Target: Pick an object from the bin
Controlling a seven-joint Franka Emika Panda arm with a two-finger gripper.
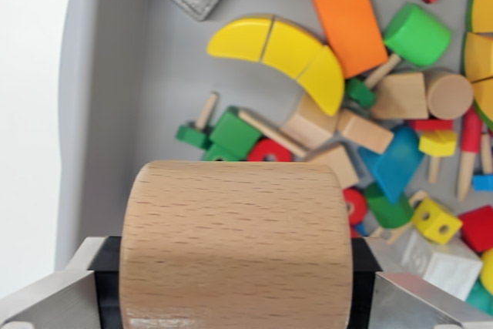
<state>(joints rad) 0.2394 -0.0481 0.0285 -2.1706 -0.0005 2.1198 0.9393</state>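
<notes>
I see my tool closed around a large plain wooden cylinder, its black pads pressed against both flat ends, at six o'clock in the wrist view. The cylinder appears lifted clear above the grey bin, though I cannot judge the height. Below, at twelve o'clock, lies a yellow wooden banana in three segments; an orange rectangular block and a green cylinder sit toward one o'clock, with a blue block at three.
</notes>
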